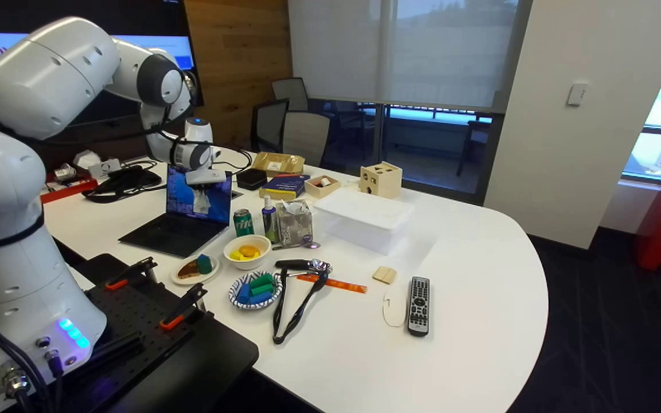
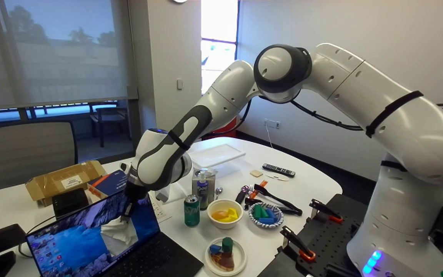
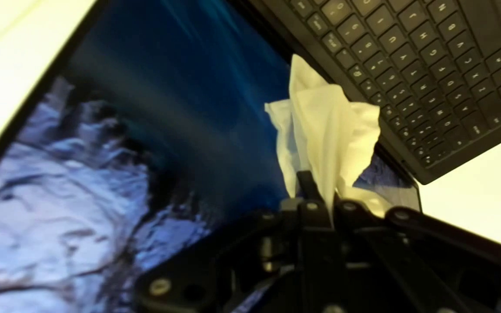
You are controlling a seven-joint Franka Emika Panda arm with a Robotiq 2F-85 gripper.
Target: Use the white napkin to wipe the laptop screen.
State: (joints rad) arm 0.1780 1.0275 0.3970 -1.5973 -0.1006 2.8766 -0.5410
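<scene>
The claw point(image 3: 329, 202) is closed to a narrow pinch, its tips gripping the napkin point(image 3: 324, 130) by a gathered end, with loose folds fanning out ahead. The napkin is over the right half of the screen point(image 2: 76, 246), toward the edge next to the keys point(image 3: 424, 65); whether it presses there, I cannot tell. The step in hand is probably the wipe itself.

The napkin should handle as next to weightless: thin, limp, easy to slide over a smooth face, and easy to tear or tug loose if it snags. The bunched end looks the right place for the hold, since it leaves plenty of folds free to rub. Such softness gives little padding, so the hard tips are best kept back from the screen, which may be delicate and may tip under a push.

Outward on the bench point(image 1: 479, 275), the can point(image 2: 192, 211) stands near the laptop point(image 1: 175, 232) on its right, the bottle point(image 2: 202, 194) just beside it. The white bowl point(image 1: 244, 265) sits nearer than the can, and the plate point(image 2: 240, 254) nearer again, toward the base point(image 1: 26, 298). Beyond the screen, on the far side, lie the book point(image 1: 287, 184) and the carton point(image 1: 279, 163). The remote point(image 1: 419, 307) lies far to the right.
</scene>
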